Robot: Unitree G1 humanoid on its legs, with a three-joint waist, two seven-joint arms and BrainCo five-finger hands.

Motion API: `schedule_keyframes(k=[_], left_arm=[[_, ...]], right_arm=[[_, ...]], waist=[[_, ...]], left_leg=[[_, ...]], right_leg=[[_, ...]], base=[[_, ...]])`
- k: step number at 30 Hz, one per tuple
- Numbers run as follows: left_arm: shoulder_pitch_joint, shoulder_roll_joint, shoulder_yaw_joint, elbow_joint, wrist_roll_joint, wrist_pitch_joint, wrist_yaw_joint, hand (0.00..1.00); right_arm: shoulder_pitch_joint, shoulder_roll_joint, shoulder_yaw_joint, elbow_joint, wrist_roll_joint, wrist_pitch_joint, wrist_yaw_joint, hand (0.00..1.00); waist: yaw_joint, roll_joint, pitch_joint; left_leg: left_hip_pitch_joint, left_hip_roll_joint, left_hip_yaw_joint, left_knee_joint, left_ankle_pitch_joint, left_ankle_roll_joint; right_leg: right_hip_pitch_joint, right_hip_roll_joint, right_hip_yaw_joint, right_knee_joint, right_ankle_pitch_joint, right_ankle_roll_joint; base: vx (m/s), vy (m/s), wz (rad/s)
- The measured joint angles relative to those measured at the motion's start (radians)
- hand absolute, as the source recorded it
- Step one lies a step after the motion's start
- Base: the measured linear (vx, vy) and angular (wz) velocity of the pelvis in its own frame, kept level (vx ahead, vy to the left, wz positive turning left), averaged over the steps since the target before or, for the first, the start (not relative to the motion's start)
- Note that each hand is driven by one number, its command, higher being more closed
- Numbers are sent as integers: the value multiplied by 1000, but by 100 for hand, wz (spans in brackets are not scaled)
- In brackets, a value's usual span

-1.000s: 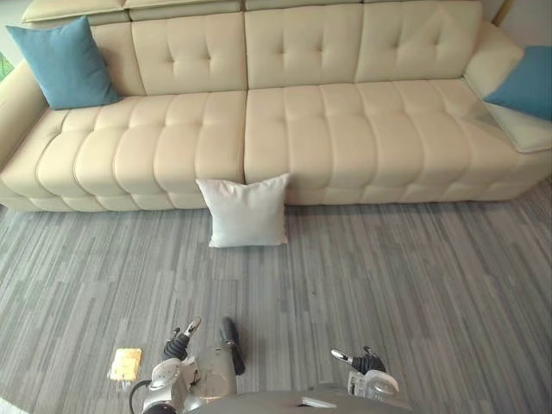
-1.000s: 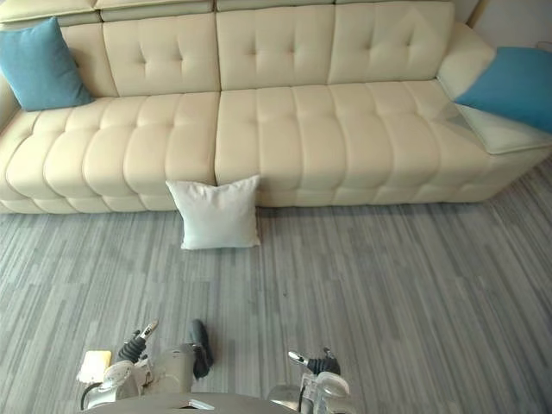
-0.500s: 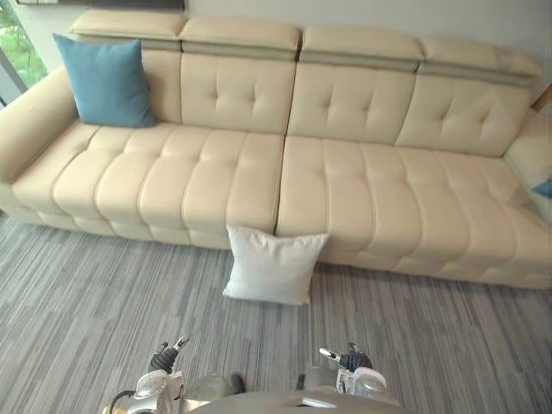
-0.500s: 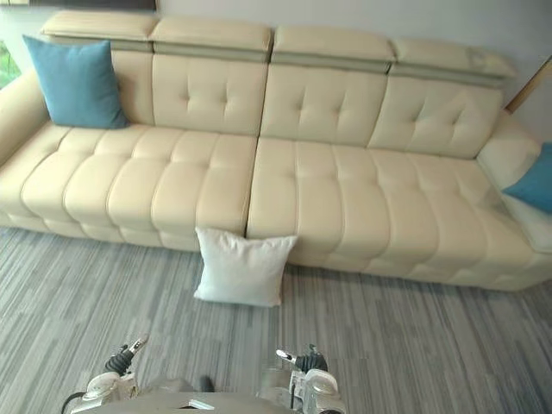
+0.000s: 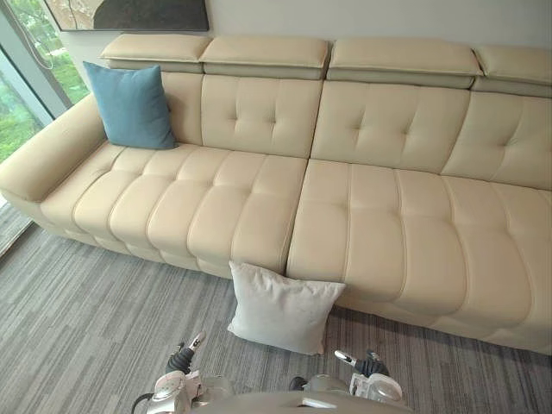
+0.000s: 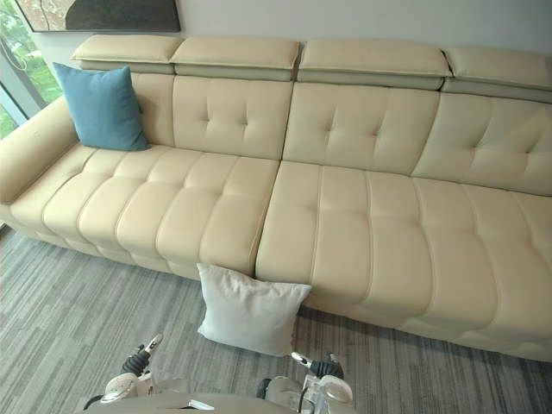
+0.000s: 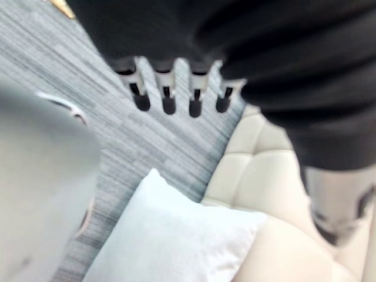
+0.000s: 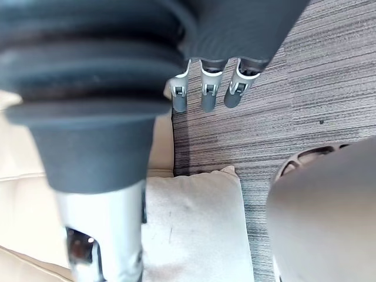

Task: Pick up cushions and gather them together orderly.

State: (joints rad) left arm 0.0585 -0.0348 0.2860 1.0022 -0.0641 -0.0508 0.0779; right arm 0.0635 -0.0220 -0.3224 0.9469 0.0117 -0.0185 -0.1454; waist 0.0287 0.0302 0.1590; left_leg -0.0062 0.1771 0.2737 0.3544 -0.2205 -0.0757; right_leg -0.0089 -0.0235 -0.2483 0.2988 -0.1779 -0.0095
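blue cushion [image 5: 131, 105] in eye views, on sofa [image 5: 379, 224]

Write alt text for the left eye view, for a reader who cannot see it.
A white cushion stands on the grey carpet, leaning against the front of a long cream sofa. A blue cushion sits upright at the sofa's left end.

No legible txt, labels or nos. seen.

I counted one blue cushion [image 5: 131, 105], one white cushion [image 5: 283, 306], two in all, one cream sofa [image 5: 345, 198], four headrests [image 5: 263, 52] along its top, one dark picture [image 5: 129, 13], and two of my own, left hand [image 7: 168, 97], right hand [image 8: 207, 94]
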Motion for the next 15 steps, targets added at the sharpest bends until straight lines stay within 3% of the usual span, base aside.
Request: schedule_keyframes(k=[5, 15], left_arm=[[12, 39, 5, 4, 1, 1, 0, 0], [0, 46, -39, 31, 10, 0, 2, 0]], right_arm=[[26, 41, 4, -7, 1, 0, -7, 0], [25, 38, 1, -11, 0, -1, -11, 0]], waist=[[2, -57, -39], [-2, -50, -43]], left_leg=[[50, -57, 47, -86, 16, 31], [98, -132, 51, -238, 91, 64]], right_leg=[[10, -32, 48, -59, 36, 37], [13, -73, 54, -111, 75, 61]], base=[[74, 155, -19], [-24, 62, 0]])
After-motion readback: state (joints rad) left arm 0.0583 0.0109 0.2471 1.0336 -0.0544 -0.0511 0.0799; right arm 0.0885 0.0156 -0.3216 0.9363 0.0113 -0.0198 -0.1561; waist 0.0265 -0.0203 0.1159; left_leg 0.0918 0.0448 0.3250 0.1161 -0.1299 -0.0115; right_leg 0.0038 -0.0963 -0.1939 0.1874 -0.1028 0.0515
